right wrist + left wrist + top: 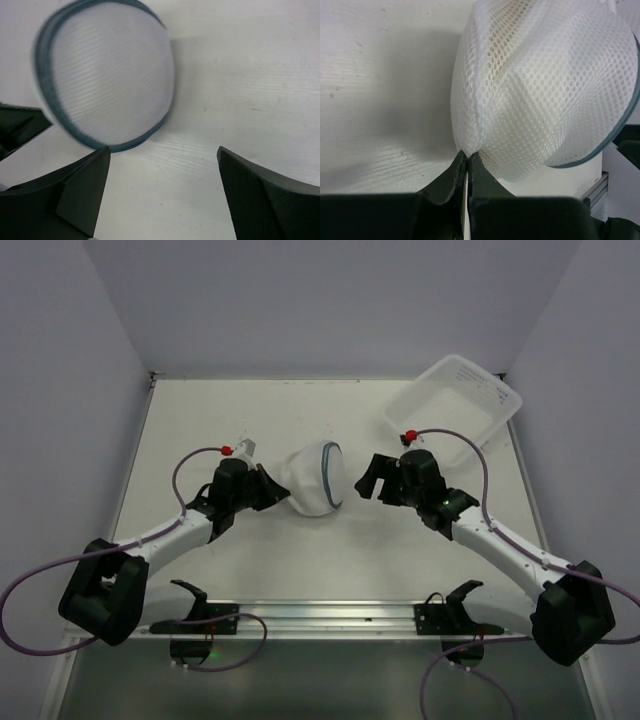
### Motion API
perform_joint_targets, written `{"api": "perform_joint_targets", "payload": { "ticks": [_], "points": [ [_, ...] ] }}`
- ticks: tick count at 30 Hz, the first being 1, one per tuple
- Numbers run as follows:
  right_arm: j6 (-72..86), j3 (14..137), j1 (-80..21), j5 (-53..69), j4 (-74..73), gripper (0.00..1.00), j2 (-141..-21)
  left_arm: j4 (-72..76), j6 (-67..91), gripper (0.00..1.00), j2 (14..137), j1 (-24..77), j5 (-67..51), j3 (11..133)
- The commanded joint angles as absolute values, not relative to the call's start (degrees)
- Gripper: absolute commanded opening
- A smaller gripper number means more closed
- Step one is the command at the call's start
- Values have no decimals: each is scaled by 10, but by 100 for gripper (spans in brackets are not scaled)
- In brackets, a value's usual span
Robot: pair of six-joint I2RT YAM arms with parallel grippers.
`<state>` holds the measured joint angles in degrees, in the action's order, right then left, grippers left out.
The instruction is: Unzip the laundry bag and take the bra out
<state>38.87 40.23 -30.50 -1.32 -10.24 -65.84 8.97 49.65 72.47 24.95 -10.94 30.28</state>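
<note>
The laundry bag [316, 478], a white mesh dome with a grey-blue zipper band, is tipped on its side at mid-table, its rim facing right. My left gripper [281, 490] is shut on a pinch of the bag's mesh at its left side, seen close in the left wrist view [468, 154], where the bag [545, 90] fills the upper right of the frame. My right gripper [366, 480] is open and empty just right of the bag. In the right wrist view the gripper [164, 150] faces the bag's flat side [107, 75]. The bra is hidden inside the mesh. I cannot see the zipper pull.
A clear-white rectangular plastic tub [497, 390] sits tilted at the back right. Grey walls close in the table on three sides; a metal rail [330, 615] runs along the near edge.
</note>
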Motion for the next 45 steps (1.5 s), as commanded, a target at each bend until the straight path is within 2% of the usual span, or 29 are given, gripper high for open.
{"api": "perform_joint_targets", "payload": {
  "ticks": [1,4,9,13,20,24,29,32,35,39,41,45],
  "points": [
    [357,483,-352,-71,-132,90,-643,44,449,0,700,253,-71,328],
    [360,554,-398,-85,-157,94,-681,32,440,0,686,253,-64,327],
    [374,616,-403,-88,-148,96,-762,28,439,0,684,253,-69,323],
    [379,635,-402,-67,-121,96,-836,28,439,0,678,253,-71,318],
    [382,623,-398,-81,-115,95,-883,21,443,0,664,253,-69,311],
    [399,559,-360,-92,-114,95,-857,12,444,0,657,252,-62,310],
    [389,459,-259,-94,-117,94,-776,16,444,0,650,251,-62,299],
    [371,450,-229,-92,-139,93,-739,18,441,0,655,251,-69,297],
    [349,479,-231,-89,-177,93,-716,22,437,0,661,251,-76,297],
    [320,493,-255,-30,-146,89,-658,25,430,0,664,250,-82,292],
    [312,515,-269,17,-128,87,-654,40,431,0,664,248,-92,277],
    [314,552,-317,26,-120,82,-673,69,444,0,671,241,-118,245]
  ]
}}
